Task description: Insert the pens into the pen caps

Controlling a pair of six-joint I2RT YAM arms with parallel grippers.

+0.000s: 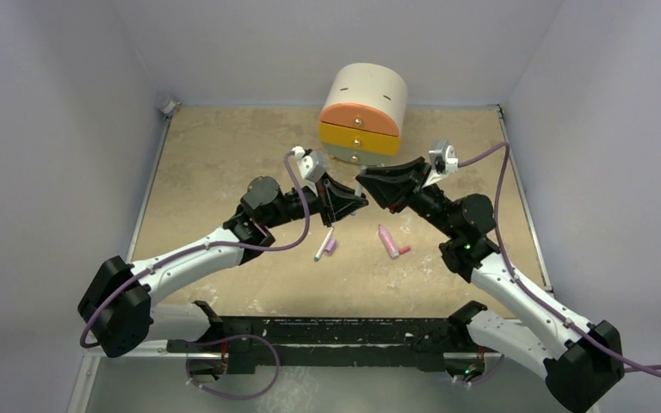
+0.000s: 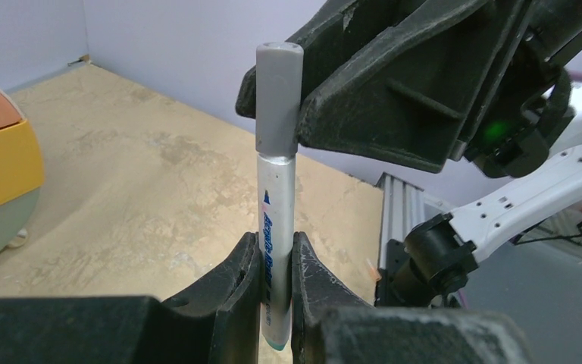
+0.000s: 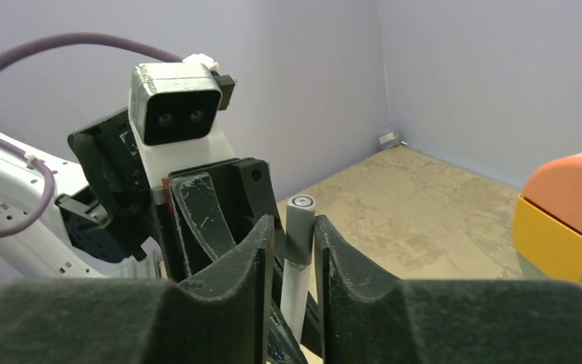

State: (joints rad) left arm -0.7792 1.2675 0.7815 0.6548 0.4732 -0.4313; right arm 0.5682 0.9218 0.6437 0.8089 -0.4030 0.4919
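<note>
The left pincer (image 2: pixel 276 267) pinched the white pen (image 2: pixel 276 227) upright, its axis running six to twelve o'clock. The grey cap (image 2: pixel 277 98) sat on its twelve-o'clock end, flanked by the right pincer (image 3: pixel 295 243), whose jaws stood slightly parted.

Tan table (image 1: pixel 224 155) carries drawer box (image 1: pixel 363 112), white pen (image 1: pixel 323 246), purple cap (image 1: pixel 332 245), pink pen (image 1: pixel 387 242)

White arm links (image 1: pixel 191 255), blk joints (image 1: pixel 264 194); purple cables (image 1: pixel 293 172); blk end effectors (image 2: pixel 276 254) (image 3: pixel 295 231).

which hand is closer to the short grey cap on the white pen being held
Right. The right hand straddles the short grey cap; the left hand clamps the white pen below it.
</note>
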